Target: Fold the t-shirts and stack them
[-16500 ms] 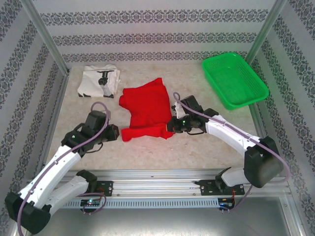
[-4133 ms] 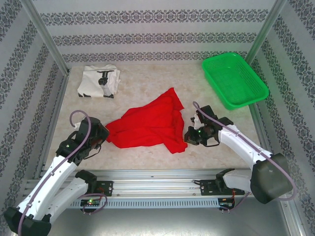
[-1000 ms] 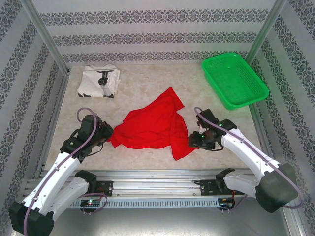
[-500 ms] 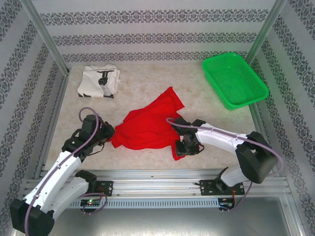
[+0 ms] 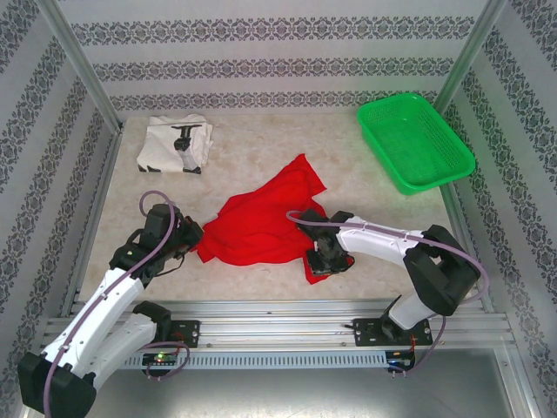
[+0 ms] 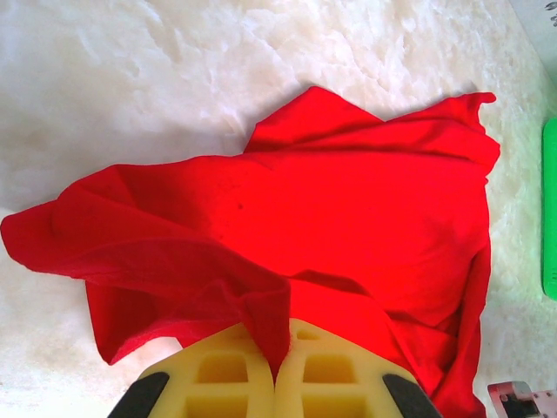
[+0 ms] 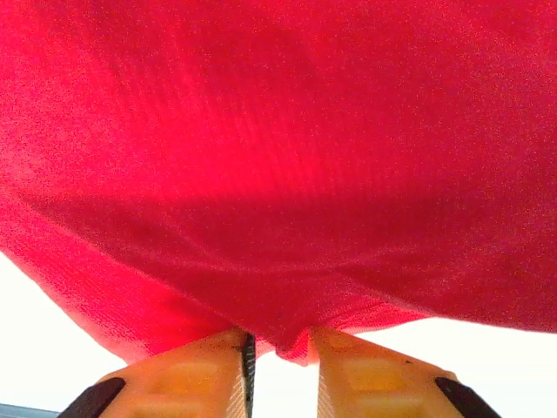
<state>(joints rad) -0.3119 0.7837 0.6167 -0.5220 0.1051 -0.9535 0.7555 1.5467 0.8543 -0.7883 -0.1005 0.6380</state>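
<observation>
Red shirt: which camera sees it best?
The left wrist view: the bright red cloth shirt spreads out nearly whole, close and sharp. The top external view has it smaller, partly under the right arm. The right wrist view catches one fold, very close.

2 white-and-black robot arms reach out from their bases, the left gripper closed on cloth, the right still closing.

The left arm stretches up and to the right, with the left gripper (image 5: 193, 239) at its tip. In the left wrist view its yellow pads (image 6: 218, 383) press together on a fold of the bright red cloth t-shirt (image 5: 261, 228). The right arm bends sharply at the elbow and its forearm runs back leftward to the right gripper (image 5: 322, 259). In the right wrist view its yellow pads (image 7: 204, 370) close in on a fold of the same shirt, a narrow gap between them.
</observation>
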